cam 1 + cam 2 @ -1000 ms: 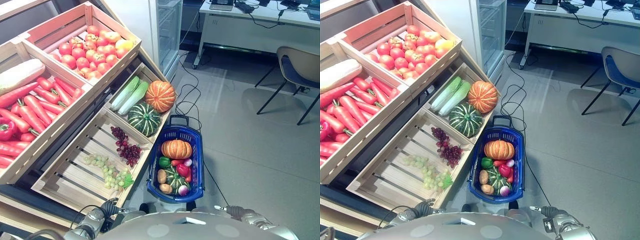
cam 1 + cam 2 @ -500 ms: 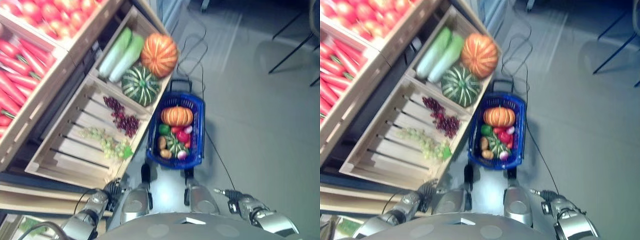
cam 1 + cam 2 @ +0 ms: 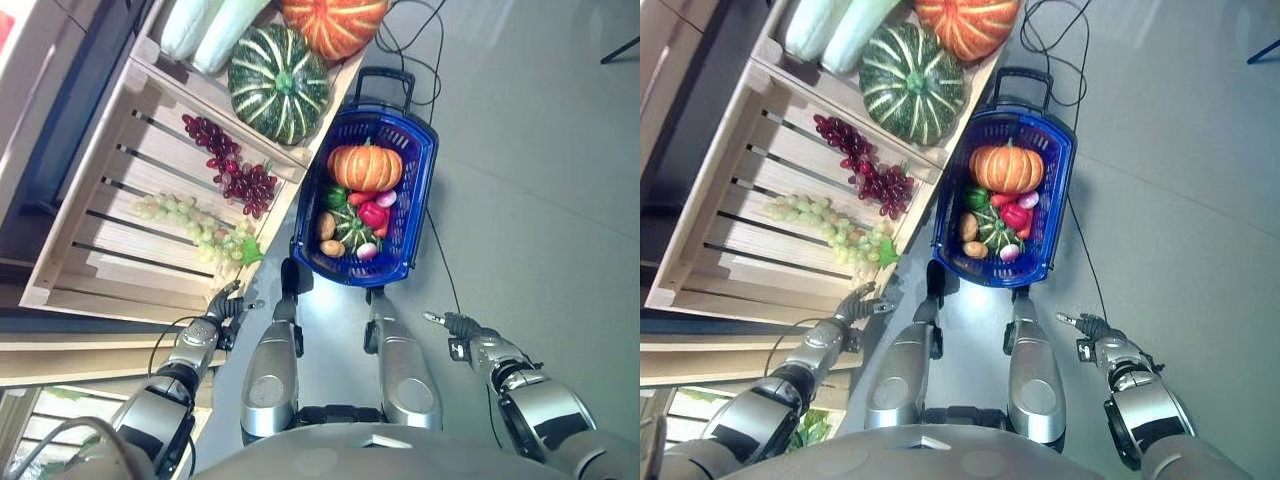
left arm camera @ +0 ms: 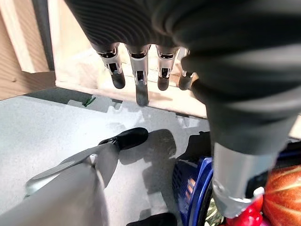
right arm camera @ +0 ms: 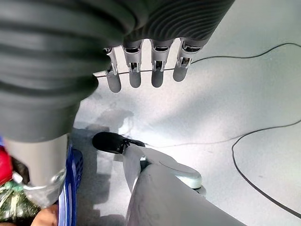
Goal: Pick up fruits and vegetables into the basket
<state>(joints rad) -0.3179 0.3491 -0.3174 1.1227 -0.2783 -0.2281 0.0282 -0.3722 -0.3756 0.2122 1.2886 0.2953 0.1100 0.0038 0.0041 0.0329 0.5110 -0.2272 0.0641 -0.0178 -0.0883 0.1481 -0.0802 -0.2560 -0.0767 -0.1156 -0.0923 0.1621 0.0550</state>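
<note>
A blue basket [image 3: 346, 272] stands on the floor by the lower wooden crate [image 3: 110, 285]. It holds a small orange pumpkin [image 3: 365, 167], a red pepper [image 3: 373, 214], a potato [image 3: 326, 225] and other vegetables. In the crate lie red grapes [image 3: 238, 172] and green grapes [image 3: 195, 224]. The box behind it holds a green striped pumpkin [image 3: 278, 97] and an orange pumpkin [image 3: 333, 20]. My left hand [image 3: 218, 312] hangs by the crate's front corner, fingers [image 4: 138, 70] straight and holding nothing. Out over bare floor is my right hand [image 3: 458, 326], its fingers [image 5: 141, 70] also straight and empty.
Two pale green marrows [image 3: 825, 25] lie beside the pumpkins. A black cable [image 3: 425, 45] trails on the grey floor [image 3: 540, 180] behind the basket's black handle [image 3: 380, 76]. There is free floor to the right of the basket.
The camera has tilted down, so the upper crates have left the picture. The basket and produce stay put. Both hands still hang low at the sides.
</note>
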